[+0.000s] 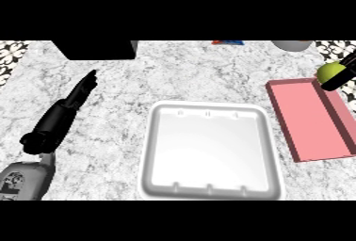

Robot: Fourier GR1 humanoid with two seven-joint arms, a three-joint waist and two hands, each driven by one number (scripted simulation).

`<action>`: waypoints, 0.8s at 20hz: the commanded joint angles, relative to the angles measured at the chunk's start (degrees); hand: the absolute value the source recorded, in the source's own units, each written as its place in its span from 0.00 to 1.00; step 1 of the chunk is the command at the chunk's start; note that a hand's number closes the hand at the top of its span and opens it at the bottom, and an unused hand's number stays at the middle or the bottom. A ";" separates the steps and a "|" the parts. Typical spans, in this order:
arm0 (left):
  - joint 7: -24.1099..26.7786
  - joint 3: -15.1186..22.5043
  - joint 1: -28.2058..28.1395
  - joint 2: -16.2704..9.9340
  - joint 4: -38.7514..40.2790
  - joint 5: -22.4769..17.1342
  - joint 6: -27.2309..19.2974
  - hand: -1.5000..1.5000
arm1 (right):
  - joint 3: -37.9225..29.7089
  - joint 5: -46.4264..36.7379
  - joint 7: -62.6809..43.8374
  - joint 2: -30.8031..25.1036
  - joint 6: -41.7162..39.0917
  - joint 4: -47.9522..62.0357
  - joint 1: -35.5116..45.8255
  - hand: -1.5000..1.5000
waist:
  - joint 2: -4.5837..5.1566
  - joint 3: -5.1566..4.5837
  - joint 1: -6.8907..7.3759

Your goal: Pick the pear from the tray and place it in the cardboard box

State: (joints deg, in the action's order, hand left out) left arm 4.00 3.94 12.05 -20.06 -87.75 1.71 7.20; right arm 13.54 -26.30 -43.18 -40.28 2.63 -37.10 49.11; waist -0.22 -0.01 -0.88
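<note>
This is a kitchen: a marble-patterned counter (139, 94) carries a white tray (208, 188), and patterned tiles (12, 52) show at its edges.

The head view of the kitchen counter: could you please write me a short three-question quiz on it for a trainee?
1. True or false: the round yellow-green pear lies inside the white rectangular foam tray.
2. Which of the robot's hands is at the pear? A) its left B) its right
3. Fill in: the shallow pink rectangular tray lies to the ___ of the white tray.

Key
1. False: the pear is at the pink tray's far corner.
2. B: the black right hand is there; the black left hand is stretched out straight over the marble counter.
3. right
</note>
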 commanded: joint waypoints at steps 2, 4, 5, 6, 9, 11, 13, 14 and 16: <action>-0.01 -1.22 0.29 -0.36 -0.38 -0.60 1.36 0.50 | -4.29 6.21 6.49 -2.94 -8.20 -4.03 -6.57 0.00 | -0.02 0.01 0.08; 0.51 0.17 -0.17 0.64 -0.22 1.48 0.66 0.50 | -4.95 6.25 8.79 -1.76 -9.19 -3.66 -5.06 0.00 | 0.24 0.02 0.86; 0.24 -0.41 -1.58 0.93 -1.07 1.27 0.09 0.50 | -5.13 7.41 7.91 -3.10 -9.71 -11.28 -9.13 0.00 | -0.13 -0.02 0.03; -2.27 -1.42 -2.23 -0.77 -4.91 -0.69 1.76 0.50 | -6.88 8.50 12.65 -3.13 -6.87 -10.15 -10.76 0.00 | -0.14 0.04 0.39; -0.06 -2.68 -2.02 -1.72 -1.74 -1.51 3.35 0.50 | -9.21 8.29 15.16 -2.27 1.46 -15.45 -11.73 0.00 | -0.28 0.03 -0.16; 1.49 -1.46 -2.64 0.59 0.02 0.50 0.63 0.50 | -14.23 10.49 17.83 -0.35 10.00 -16.62 -8.84 0.00 | -0.33 0.11 -0.76; 2.26 -2.43 -2.81 -0.91 -0.49 -0.10 1.70 0.50 | -21.72 16.05 19.76 0.33 14.66 -17.49 -6.34 0.00 | -0.51 0.26 -0.68; 1.60 -1.26 -2.68 0.43 -0.71 0.60 0.85 0.50 | -23.83 17.29 21.97 2.56 18.84 -17.74 -8.28 0.00 | -0.29 0.36 -1.05; 1.63 -1.60 -2.88 0.44 -0.33 0.20 1.09 0.50 | -28.93 20.54 22.50 3.89 23.32 -18.41 -8.75 0.00 | -0.11 0.27 -0.97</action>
State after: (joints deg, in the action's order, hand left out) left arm 4.97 2.41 9.78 -19.95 -88.53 1.97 8.30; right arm -6.85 -11.20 -24.14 -38.99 16.74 -53.55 40.82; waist -0.52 0.21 -1.61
